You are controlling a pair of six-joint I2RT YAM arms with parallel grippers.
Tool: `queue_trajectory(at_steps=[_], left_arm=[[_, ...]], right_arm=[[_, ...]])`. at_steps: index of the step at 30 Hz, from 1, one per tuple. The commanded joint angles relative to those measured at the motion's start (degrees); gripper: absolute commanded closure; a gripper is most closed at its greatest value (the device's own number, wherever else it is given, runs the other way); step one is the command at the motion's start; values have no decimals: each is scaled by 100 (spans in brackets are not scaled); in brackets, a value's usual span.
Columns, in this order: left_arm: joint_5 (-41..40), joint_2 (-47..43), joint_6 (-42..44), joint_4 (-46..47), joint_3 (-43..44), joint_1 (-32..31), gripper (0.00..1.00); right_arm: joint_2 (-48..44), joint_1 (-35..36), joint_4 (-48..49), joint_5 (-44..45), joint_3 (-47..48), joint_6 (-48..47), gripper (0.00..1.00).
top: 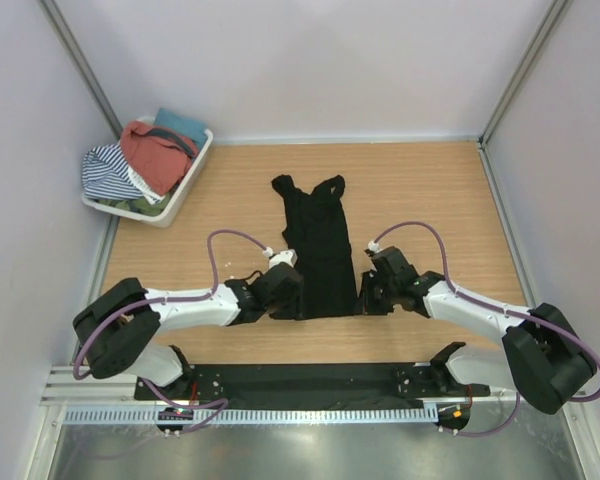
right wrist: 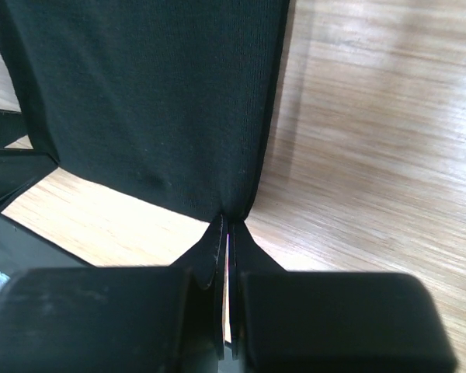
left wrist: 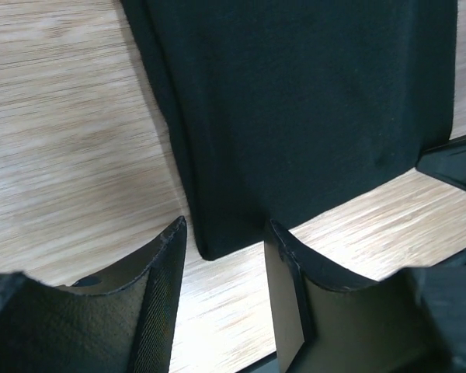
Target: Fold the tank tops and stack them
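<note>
Right wrist view: the right gripper (right wrist: 227,227) is clenched on the near right hem corner of the plain black cloth tank top (right wrist: 147,101). The top lies flat mid-way across the wooden table (top: 430,200), straps far, hem near. The left gripper (left wrist: 225,227) has its jaws apart astride the near left corner, not pinching it. Placed at both corners, they are probably set to carry the hem toward the straps. The rust-red tank top (top: 155,155) lies in the white plastic basket (top: 195,172), far left.

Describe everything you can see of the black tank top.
The black tank top is plain, soft knit cloth, lying flat on the wooden table, straps pointing away from the arms, hem nearest them. The right gripper is shut on one hem corner; the left gripper straddles the other, jaws open.
</note>
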Motion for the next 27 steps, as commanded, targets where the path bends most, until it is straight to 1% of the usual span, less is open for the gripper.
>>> queue_trajectory(at_steps=[1,4,5,7,9,12,14,19,27], left_arm=[[90,50,46,277,-67,-40,54],[99,32,20,312,-120,-40,57],[125,41,11,321,-137,-40,60],[108,41,-7,286,-164,-48,62],[46,-21,-95,215,-242,-57,62],[28,-196,-156,215,-453,-57,60],[28,-371,-200,189,-594,-57,60],[125,-452,-209,180,-665,-57,59],[239,-56,-165,338,-542,-57,67]], right_arm=[[-110,98,177,56,-43,146,99],[-118,168,159,56,-43,173,99],[-127,186,142,65,-35,181,99],[-118,204,133,126,-52,208,99],[-118,195,133,153,-78,225,99],[-127,204,151,197,-105,243,99],[-118,195,151,206,-96,243,99],[-92,204,168,214,-96,252,99],[-118,204,142,197,-105,287,99]])
